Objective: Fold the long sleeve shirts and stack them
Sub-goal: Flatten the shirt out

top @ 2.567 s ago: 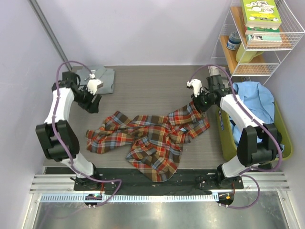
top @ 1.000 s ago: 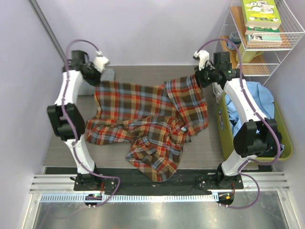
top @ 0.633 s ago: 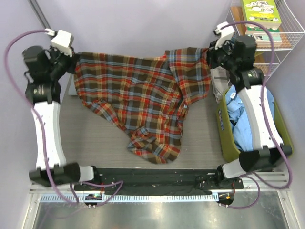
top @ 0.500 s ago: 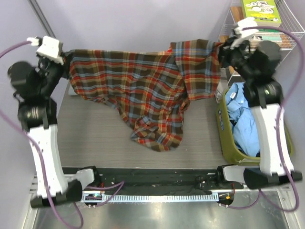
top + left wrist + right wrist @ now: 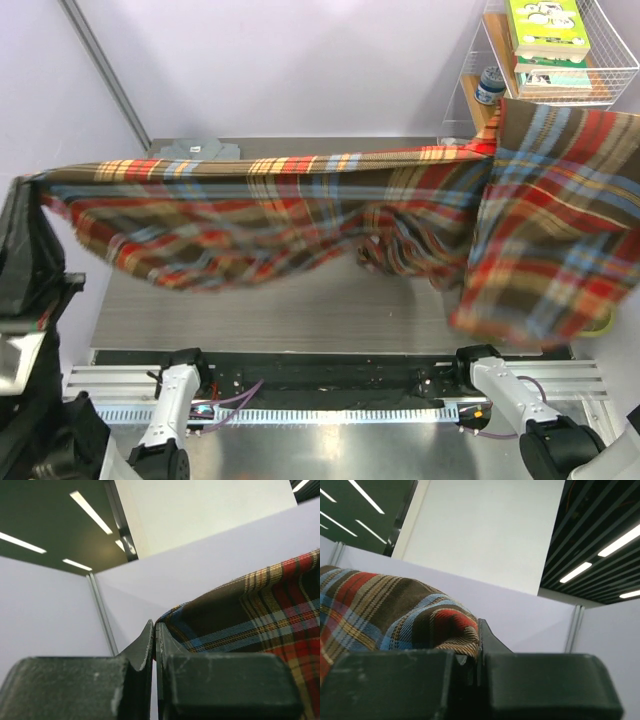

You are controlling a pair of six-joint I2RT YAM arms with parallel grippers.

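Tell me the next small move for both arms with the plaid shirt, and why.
Probably lower both arms together, keeping the spread, to lay the plaid flannel shirt flat on the table. It hangs stretched wide in the air above the table, with the left gripper and the right gripper each shut on an edge, so it looks ready to set down for folding.

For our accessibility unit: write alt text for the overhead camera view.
A red-orange, brown and blue plaid flannel shirt hangs stretched wide in the air above a table, spanning the picture, blurred. A pale grey shirt lies at the table's far left corner; books sit on a wire shelf at upper right.
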